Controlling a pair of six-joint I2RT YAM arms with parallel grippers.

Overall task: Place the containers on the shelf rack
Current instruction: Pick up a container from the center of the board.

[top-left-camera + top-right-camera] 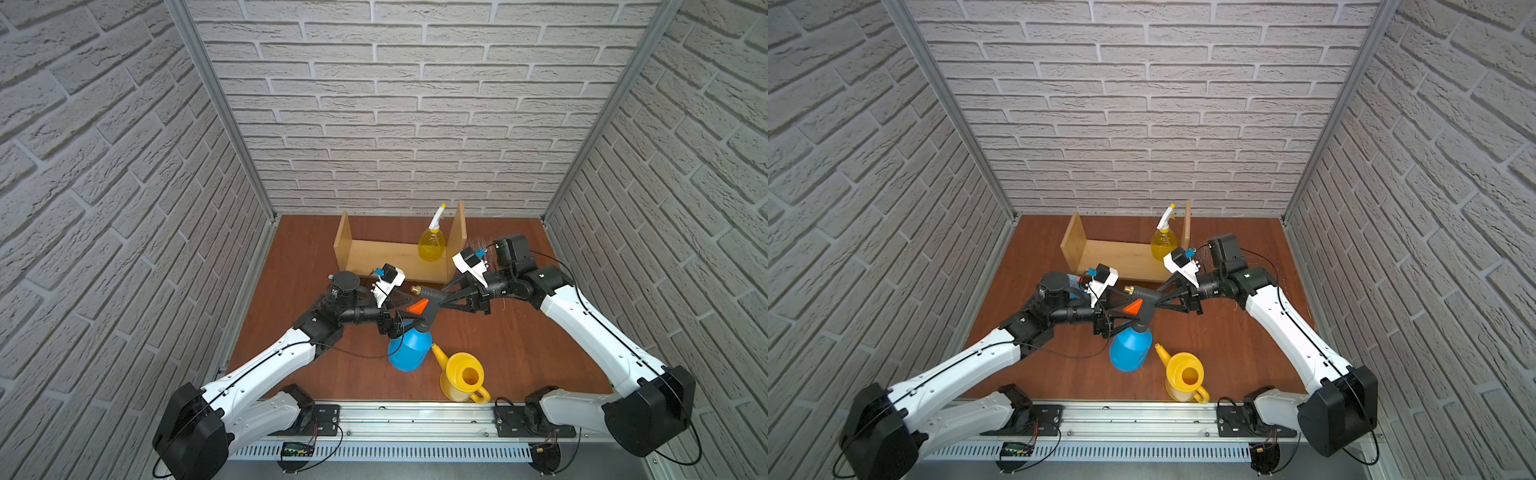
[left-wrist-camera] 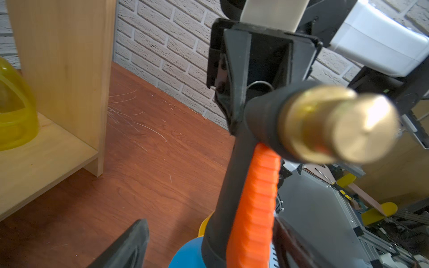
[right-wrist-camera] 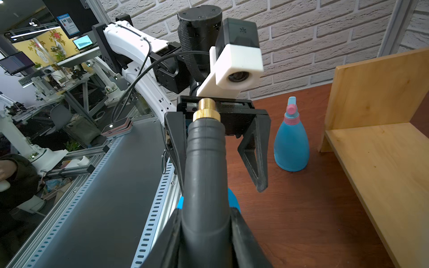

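The blue pressure sprayer (image 1: 409,353) (image 1: 1129,351) is mid-table, its black head (image 3: 204,162) leaning toward the shelf rack (image 1: 390,257) (image 1: 1117,257). My right gripper (image 1: 438,300) (image 3: 206,232) is shut on the rear of that head. My left gripper (image 1: 415,307) (image 2: 210,232) is open and straddles the neck and the orange trigger (image 2: 255,197); one finger is at the trigger, the other stands off. The yellow spray bottle (image 1: 432,243) (image 2: 14,111) stands on the rack's board at its right end. The light-blue spray bottle (image 3: 291,148) stands on the table beside the rack. The yellow watering can (image 1: 463,376) is near the front edge.
The rack (image 3: 383,162) stands at the back of the brown table (image 1: 519,340), in front of the brick wall. Both arms meet over the table's middle. A metal rail (image 1: 415,415) runs along the front edge.
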